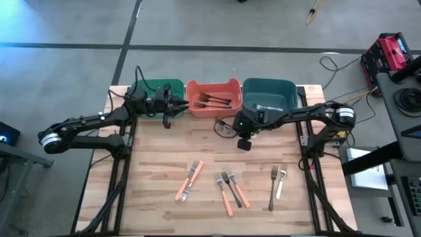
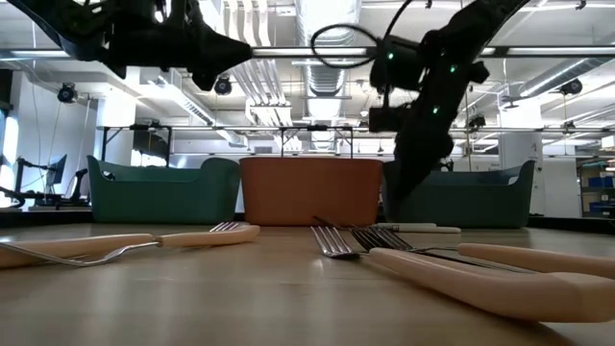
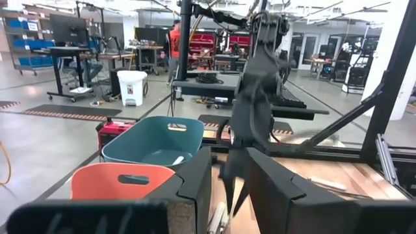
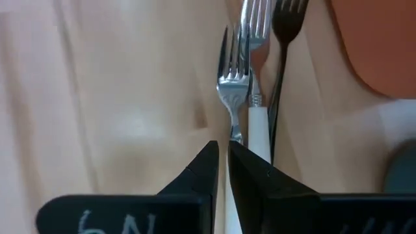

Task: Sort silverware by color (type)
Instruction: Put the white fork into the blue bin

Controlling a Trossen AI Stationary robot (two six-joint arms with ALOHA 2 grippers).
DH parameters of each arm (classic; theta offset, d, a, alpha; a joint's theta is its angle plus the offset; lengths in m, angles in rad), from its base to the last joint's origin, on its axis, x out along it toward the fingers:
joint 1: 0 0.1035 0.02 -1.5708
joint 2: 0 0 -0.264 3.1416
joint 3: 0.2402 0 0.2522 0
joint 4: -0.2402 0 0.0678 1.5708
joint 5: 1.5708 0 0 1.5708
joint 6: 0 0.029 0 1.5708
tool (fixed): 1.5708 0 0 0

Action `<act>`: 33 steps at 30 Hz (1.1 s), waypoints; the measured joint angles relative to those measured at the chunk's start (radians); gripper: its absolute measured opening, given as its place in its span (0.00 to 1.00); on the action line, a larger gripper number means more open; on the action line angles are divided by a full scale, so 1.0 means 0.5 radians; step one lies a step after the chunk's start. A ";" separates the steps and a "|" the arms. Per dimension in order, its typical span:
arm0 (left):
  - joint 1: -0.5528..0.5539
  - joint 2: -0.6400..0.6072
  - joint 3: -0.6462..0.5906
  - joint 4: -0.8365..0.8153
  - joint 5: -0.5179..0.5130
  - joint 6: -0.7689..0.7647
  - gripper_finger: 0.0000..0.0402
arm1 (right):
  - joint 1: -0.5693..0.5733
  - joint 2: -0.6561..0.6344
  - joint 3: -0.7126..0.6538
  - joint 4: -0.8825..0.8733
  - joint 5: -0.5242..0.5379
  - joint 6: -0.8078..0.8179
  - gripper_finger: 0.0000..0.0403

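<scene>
Plank table, three bins and a workshop floor around them

A pale wooden table (image 1: 158,210) on a dark frame carries a green bin (image 1: 152,87), an orange bin (image 1: 214,89) and a teal bin (image 1: 268,87) in a row along its far edge, each touching the next; beyond the table lies grey floor crossed by a dark taped line (image 1: 197,47), with a red case (image 1: 388,52) and loose cables (image 1: 335,66) near the right corner; the left wrist view takes in a white waste bin (image 3: 132,86) and a desk with a monitor (image 3: 68,29), and the low view shows ceiling ducts (image 2: 317,19) overhead
</scene>
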 joint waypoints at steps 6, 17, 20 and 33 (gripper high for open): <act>0.000 0.000 0.000 0.009 0.000 -0.003 0.19 | 0.001 0.173 -0.001 0.065 0.130 0.080 0.07; 0.002 -0.001 0.000 0.084 -0.034 0.047 0.19 | 0.003 0.194 0.000 0.088 0.123 0.138 0.08; 0.002 -0.001 0.000 0.085 -0.034 0.092 0.19 | 0.003 0.194 0.000 0.083 0.122 0.078 0.14; 0.002 -0.002 0.000 0.100 -0.037 0.180 0.19 | -0.016 0.241 -0.002 0.115 0.119 -0.002 0.35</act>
